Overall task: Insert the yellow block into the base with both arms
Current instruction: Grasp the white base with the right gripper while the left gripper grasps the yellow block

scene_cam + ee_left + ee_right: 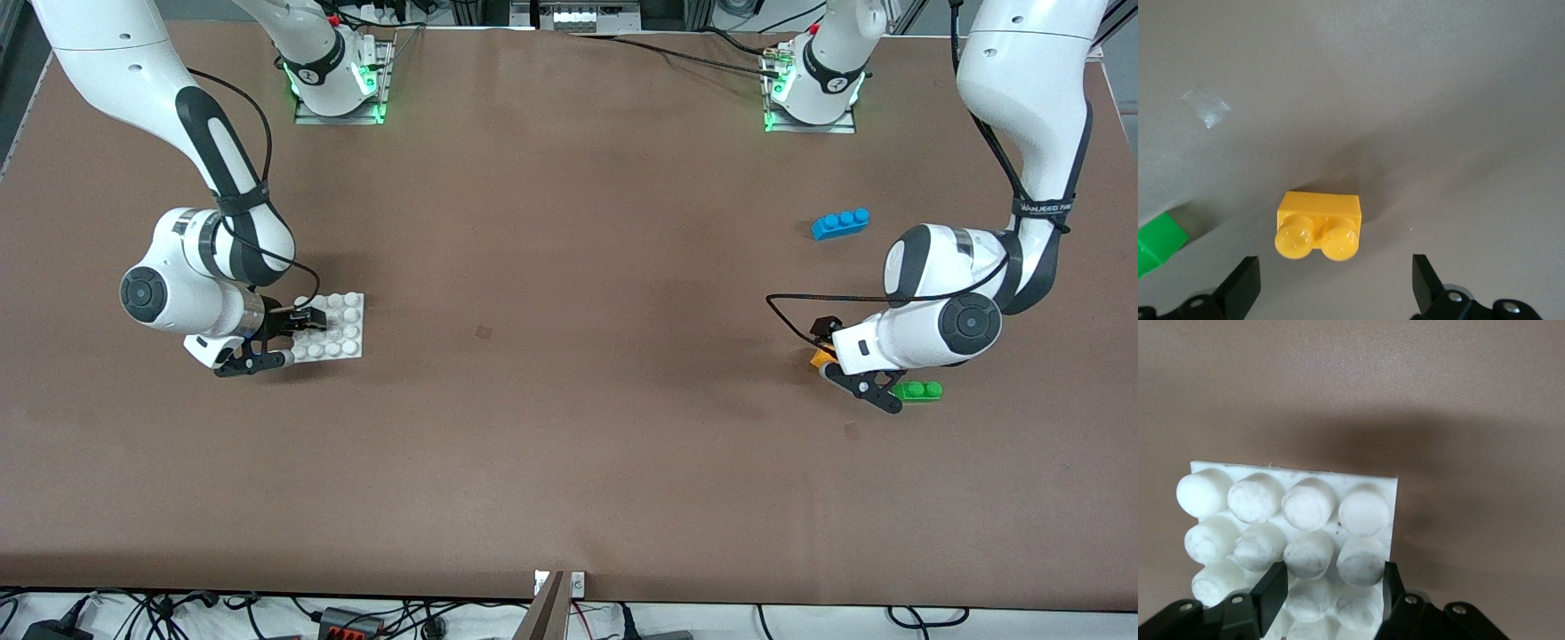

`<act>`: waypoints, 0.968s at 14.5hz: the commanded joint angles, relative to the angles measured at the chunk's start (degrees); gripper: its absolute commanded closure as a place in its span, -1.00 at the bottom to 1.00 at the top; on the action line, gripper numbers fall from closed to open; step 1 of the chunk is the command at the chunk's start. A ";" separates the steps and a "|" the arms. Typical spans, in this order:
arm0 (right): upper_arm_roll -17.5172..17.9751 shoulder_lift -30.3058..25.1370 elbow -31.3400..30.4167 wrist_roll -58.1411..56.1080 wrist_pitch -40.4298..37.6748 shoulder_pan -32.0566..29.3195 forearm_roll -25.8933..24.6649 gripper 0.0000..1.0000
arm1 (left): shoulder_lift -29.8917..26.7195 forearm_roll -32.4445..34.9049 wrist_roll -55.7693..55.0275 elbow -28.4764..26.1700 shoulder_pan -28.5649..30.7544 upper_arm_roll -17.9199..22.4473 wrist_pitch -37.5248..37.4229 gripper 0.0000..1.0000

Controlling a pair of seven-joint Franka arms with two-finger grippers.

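At the right arm's end of the worktop (569, 400), the right gripper (1330, 587) is holding its jaws part open around a row of studs at one edge of the base (342, 322), a white square plate lying flat with bare brown surface around it. Toward the left arm's end, the left gripper (1335, 283) is hanging with jaws wide open just above the yellow block (1318, 228), a glossy two-stud brick standing studs-up, its long axis across the jaws, the green brick (919, 390) just beside and the blue brick (840, 223) farther off.
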 commanded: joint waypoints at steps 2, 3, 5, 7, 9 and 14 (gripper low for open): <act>1.22 2.41 0.52 -0.50 0.36 0.56 1.50 -0.20 | 1.47 1.69 3.43 -0.08 0.23 -0.16 2.81 -1.00; 1.83 2.41 0.52 -0.33 0.27 1.08 3.41 -0.20 | 1.65 1.69 3.69 -0.26 0.23 -0.16 3.34 -1.00; 2.71 2.50 0.52 -0.32 0.18 2.13 7.20 -0.20 | 2.17 1.69 3.70 -1.92 0.06 -0.07 5.09 -1.00; 2.72 3.38 1.13 1.51 0.54 4.68 8.17 -0.20 | 2.35 1.78 3.70 -2.63 0.23 -0.07 6.59 -1.00; 2.72 3.99 2.80 6.85 0.54 8.36 8.35 -0.20 | 2.44 1.87 3.70 -2.54 0.23 0.10 6.68 -1.00; 2.72 9.17 11.84 27.50 0.80 21.11 8.26 -0.20 | 3.23 1.87 5.01 -2.54 0.41 0.63 8.27 -1.00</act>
